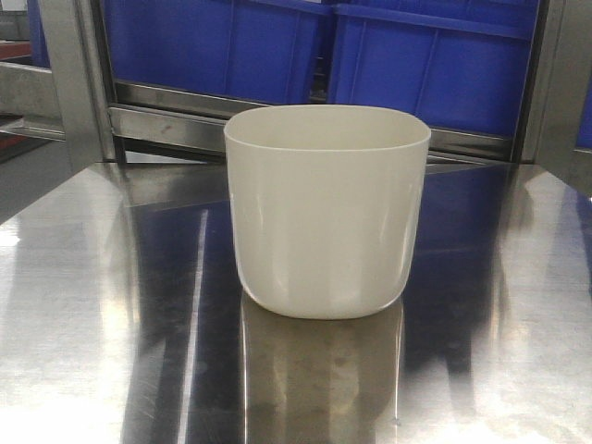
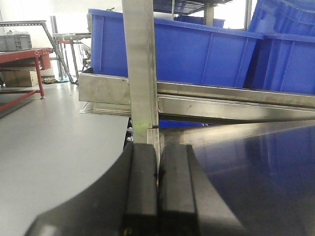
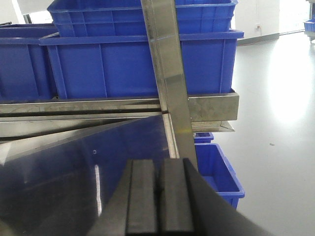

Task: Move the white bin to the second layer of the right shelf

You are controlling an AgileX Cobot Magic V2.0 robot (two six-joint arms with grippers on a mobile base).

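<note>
The white bin (image 1: 327,208) stands upright and empty-looking on the mirror-like steel table (image 1: 102,305), near its middle, in the front view. No gripper shows in that view. In the left wrist view my left gripper (image 2: 157,148) is shut with nothing between its black pads, low over the table's left edge. Over the table's right edge, in the right wrist view, my right gripper (image 3: 158,163) is also shut and empty. The bin does not show in either wrist view. The right shelf second layer is out of view.
Behind the table runs a steel rack rail (image 1: 176,116) carrying large blue crates (image 1: 435,65). Upright steel posts (image 2: 140,73) (image 3: 170,73) stand just ahead of each gripper. A blue crate (image 3: 219,172) sits on the floor at the right.
</note>
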